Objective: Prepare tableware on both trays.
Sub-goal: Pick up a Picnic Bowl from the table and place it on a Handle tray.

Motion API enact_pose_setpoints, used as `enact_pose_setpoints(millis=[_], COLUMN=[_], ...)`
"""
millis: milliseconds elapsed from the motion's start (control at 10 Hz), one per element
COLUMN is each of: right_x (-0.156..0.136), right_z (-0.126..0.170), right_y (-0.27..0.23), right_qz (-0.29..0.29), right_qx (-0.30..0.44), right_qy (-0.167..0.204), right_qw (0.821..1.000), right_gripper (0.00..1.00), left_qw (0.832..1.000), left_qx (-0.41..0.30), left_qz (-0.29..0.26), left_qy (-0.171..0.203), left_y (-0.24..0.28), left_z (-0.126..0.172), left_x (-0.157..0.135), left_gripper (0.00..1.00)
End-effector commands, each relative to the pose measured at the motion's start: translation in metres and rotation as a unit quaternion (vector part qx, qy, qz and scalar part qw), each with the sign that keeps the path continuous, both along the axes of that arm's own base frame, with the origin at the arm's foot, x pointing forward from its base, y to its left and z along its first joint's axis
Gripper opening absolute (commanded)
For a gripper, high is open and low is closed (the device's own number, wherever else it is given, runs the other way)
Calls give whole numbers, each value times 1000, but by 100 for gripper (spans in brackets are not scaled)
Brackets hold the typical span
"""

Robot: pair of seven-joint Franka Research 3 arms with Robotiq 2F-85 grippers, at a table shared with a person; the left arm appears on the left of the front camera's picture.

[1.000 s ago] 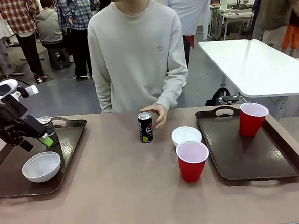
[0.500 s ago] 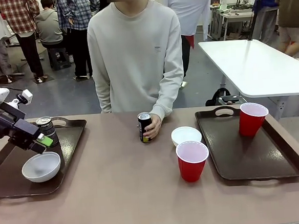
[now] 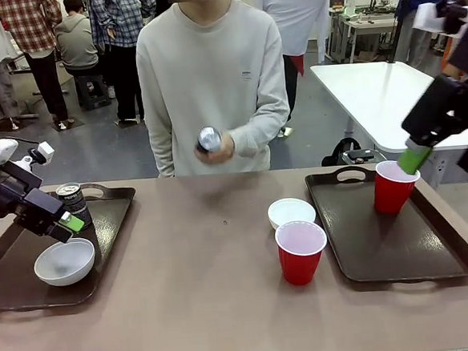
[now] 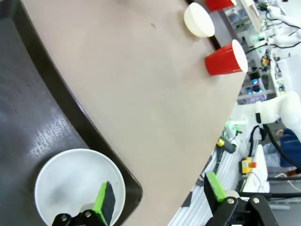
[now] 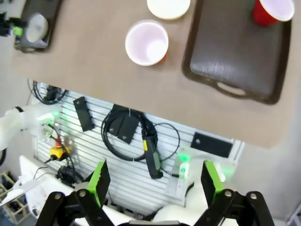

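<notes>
At the far left the large dark brown rectangular plastic tray already carries a small round white bowl and, behind it, a slim dark drink can standing upright, long axis vertical. The left gripper hangs just above the bowl with its jaws spread wide and nothing between them; it has barely moved over the last half second. The main change is mid-table: the second slim dark can, which stood upright on the brown table a second ago, is now up in the person's hand at chest height, tipped so its silver top faces the robot's side and its long axis runs roughly toward the camera. I judge it a hand-over in the making, or the person carrying it to a tray. Right of centre, a second white bowl and a red plastic cup wait on the table, just beside the right tray, which bears the other red cup at its far corner. The right gripper has come into view high up, well short of that cup, jaws wide, empty.
</notes>
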State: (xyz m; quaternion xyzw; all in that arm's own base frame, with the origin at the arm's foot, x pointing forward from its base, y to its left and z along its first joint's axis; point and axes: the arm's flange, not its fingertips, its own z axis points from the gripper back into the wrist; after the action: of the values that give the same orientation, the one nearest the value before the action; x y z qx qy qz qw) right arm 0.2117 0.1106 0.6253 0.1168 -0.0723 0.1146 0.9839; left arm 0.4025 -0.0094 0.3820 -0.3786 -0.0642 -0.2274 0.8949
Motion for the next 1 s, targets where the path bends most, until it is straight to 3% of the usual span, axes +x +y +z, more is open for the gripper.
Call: enact_pose_setpoints(millis=[0,100,300,500,600,900], right_x=[-12,-12,-12,-12,-10,43], right_z=[6,6,6,6,5,26], right_y=[-4,-4,-4,-4,-5,35], right_qz=[-9,-9,-9,-9,2,-64], right_qx=[-7,-7,-7,-7,-1,-56], right_qy=[5,5,5,5,-1,6], right_qw=[1000,1000,1000,1000,1000,996], right_gripper=[100,100,100,100,100,100], left_qw=[1000,1000,996,984,981,961], left_qx=[-12,0,-88,-165,-174,-252], left_qz=[5,0,-6,23,48,99], left_qy=[2,0,-4,63,68,58], left_y=[1,0,40,74,85,51], left_z=[5,0,-7,-9,-7,-4], left_x=[-1,0,-24,-58,-79,-111], left_gripper=[100,100,100,100,100,100])
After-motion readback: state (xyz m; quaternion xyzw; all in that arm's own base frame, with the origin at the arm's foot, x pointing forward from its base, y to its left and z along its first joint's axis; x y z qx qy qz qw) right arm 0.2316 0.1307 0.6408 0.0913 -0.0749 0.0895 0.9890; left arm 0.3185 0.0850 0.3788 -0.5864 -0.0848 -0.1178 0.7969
